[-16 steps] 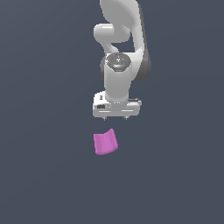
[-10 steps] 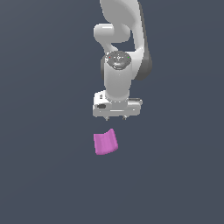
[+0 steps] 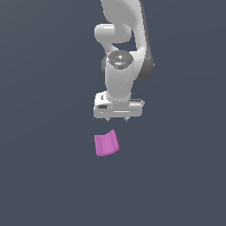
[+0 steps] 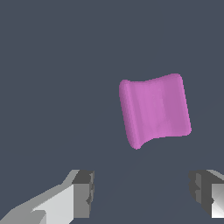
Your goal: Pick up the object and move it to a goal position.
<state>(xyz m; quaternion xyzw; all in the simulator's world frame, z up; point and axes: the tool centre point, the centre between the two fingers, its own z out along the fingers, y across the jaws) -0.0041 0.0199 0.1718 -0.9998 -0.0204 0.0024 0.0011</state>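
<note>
The object, a small magenta-pink block [image 3: 106, 143] with a curved saddle top, lies on the dark grey floor. In the wrist view the block [image 4: 155, 109] fills the middle right. My white gripper [image 3: 117, 119] hangs above the floor, pointing down, just behind the block and slightly toward the exterior view's right. Its two short fingertips stand apart, open and empty. In the wrist view the gripper [image 4: 142, 192] shows both dark pads [image 4: 83, 192] wide apart, with the block beyond them and not between them.
A plain dark grey floor [image 3: 44, 176] surrounds the block. The white arm [image 3: 121, 66] rises above the gripper. No other objects show.
The gripper has drifted very slightly higher and no nearer the block. The block has not moved.
</note>
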